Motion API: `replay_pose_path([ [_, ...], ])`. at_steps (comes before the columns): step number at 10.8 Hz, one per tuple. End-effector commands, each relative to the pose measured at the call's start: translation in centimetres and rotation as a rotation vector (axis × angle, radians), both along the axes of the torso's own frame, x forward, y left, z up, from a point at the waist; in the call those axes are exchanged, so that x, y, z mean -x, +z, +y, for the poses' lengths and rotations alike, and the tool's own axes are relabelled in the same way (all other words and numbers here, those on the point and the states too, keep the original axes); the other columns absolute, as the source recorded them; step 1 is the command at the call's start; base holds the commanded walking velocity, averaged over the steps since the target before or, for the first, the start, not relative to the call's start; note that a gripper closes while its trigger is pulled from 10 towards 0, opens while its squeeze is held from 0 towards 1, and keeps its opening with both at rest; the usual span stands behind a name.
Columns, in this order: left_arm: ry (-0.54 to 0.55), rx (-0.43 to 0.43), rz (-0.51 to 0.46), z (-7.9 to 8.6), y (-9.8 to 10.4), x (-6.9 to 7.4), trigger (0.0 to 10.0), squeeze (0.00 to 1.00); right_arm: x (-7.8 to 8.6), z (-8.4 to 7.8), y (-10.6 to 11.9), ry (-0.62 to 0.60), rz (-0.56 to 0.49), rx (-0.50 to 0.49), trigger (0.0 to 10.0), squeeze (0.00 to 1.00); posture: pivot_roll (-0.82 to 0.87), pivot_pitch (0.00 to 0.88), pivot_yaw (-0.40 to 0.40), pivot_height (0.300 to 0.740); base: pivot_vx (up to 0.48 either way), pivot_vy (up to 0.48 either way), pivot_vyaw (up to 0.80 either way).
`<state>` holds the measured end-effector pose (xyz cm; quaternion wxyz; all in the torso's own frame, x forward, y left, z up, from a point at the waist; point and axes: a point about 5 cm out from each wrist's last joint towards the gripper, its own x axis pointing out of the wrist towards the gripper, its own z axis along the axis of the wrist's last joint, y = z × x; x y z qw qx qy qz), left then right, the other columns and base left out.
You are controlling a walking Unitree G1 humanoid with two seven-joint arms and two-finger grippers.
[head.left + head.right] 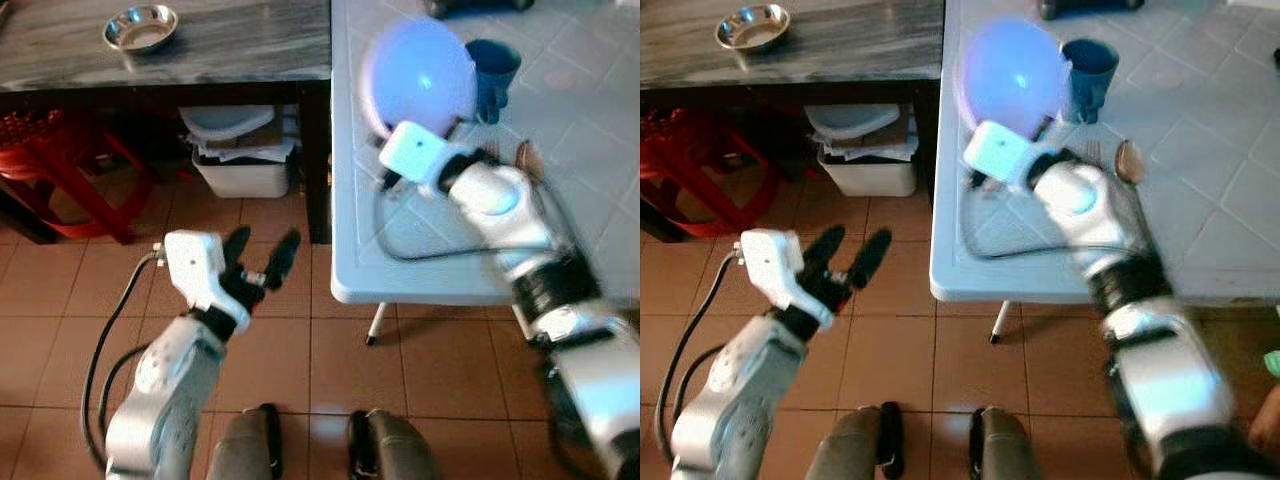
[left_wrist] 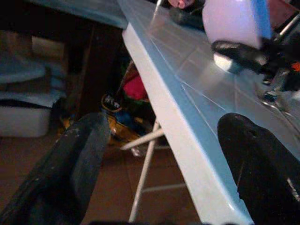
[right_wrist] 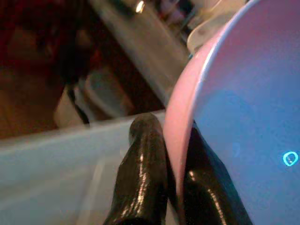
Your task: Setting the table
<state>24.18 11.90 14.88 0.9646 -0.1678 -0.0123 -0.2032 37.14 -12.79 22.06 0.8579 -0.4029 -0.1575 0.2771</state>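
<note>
Right gripper (image 3: pixel 176 187): two long glossy black fingers closed on the rim of the round pale blue plastic plate (image 1: pixel 420 75), one finger on each face of it.
Plate, attitude: held tilted on edge above the white plastic folding table (image 1: pixel 420 250), its hollow face toward the camera; whether its lower edge touches the table top cannot be told.
Plate, place: over the table's near-left part, inboard of the table's left edge.
Deciding relation: the plate lies straight beyond the right gripper's fingertips, the rim running lengthwise between the fingers; to lie flat it would need tipping down onto the bare table top beneath it. The right arm is much the nearer.
Left gripper (image 1: pixel 262 262): matt black fingers spread apart and empty, off the table's left edge, over the floor.
Dark blue plastic cup (image 1: pixel 492 72): upright on the table, just beside the plate, on the right side.
Metal spoon (image 1: pixel 1127 160): lying on the table, right of the plate, partly behind the right arm.
Table surface: smooth, moulded in a diamond grid, rounded lip.
Small shiny steel bowl (image 1: pixel 141 27): on the dark grey wooden table (image 1: pixel 230 45), well left of the white table.
Below: terracotta floor tiles (image 1: pixel 300 370).
</note>
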Motion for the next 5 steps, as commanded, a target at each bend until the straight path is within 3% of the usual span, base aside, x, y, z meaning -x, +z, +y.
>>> replay_pose_path([
  [1, 0.084, -0.059, 0.038, 1.2, -1.2, -0.3, 10.0, 0.0, 0.8, 0.3, 0.2, 0.006, -0.028, -0.116, 0.0, 0.0, 0.01, 0.094, 0.017, 0.74, 0.0, 0.0, 0.0],
  [2, 0.172, -0.135, 0.057, 2.3, -2.2, -0.8, 10.0, 0.0, 1.9, 0.9, -0.4, 0.009, -0.006, -0.238, 0.0, 0.0, 0.01, 0.09, 0.019, 0.74, 0.0, 0.0, 0.0],
  [3, 0.242, -0.146, 0.083, 3.1, -2.7, -1.1, 10.0, 0.0, 2.5, 1.2, -0.6, 0.011, -0.005, -0.29, 0.0, 0.0, 0.0, 0.083, 0.021, 0.74, 0.0, 0.0, 0.0],
  [4, 0.399, -0.241, 0.08, 5.2, -3.5, -1.7, 10.0, 0.0, 4.0, 1.8, -1.5, -0.022, 0.063, -0.492, 0.0, 0.0, -0.01, 0.059, 0.028, 0.74, 0.0, 0.48, 0.0],
  [5, 0.469, -0.273, 0.071, 5.9, -3.6, -2.0, 10.0, 0.0, 4.7, 1.9, -1.9, -0.031, 0.079, -0.529, 0.0, 0.0, -0.01, 0.055, 0.028, 0.74, 0.0, 0.48, 0.0],
])
